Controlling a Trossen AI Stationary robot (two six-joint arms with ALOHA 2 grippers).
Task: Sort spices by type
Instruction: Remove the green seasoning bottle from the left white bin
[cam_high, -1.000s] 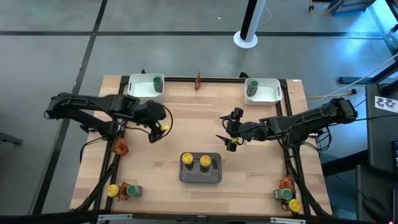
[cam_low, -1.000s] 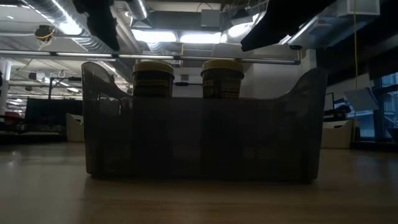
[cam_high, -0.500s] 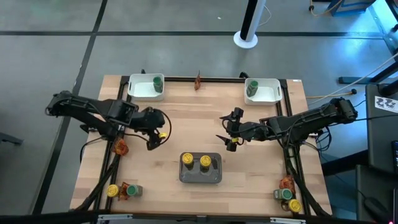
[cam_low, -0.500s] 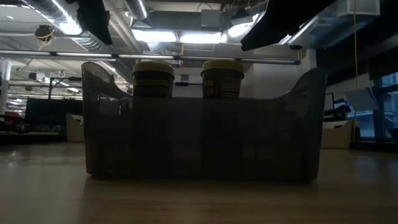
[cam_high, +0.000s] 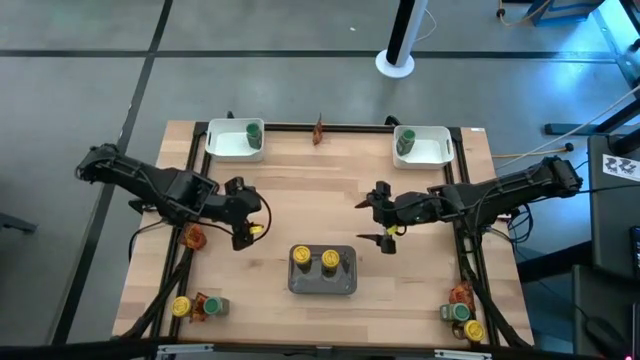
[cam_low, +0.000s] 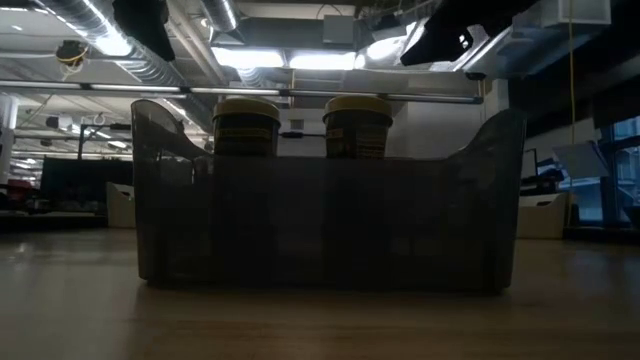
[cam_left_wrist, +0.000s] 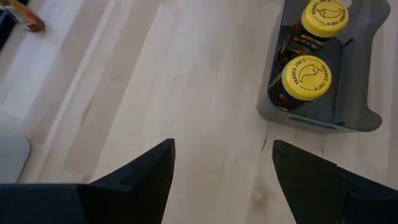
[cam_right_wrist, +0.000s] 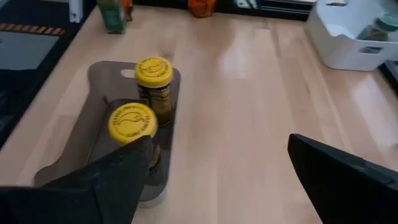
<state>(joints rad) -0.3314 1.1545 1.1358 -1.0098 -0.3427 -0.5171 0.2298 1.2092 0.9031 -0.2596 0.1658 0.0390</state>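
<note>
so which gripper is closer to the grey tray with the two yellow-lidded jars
Right. The right gripper hangs open just beyond the grey tray's far right corner; the left gripper is farther off, out past the tray's left side.

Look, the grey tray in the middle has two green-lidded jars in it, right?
Not quite. The grey tray in the middle does hold two jars, but their lids are yellow, not green. The high view shows it, and both wrist views too.
</note>
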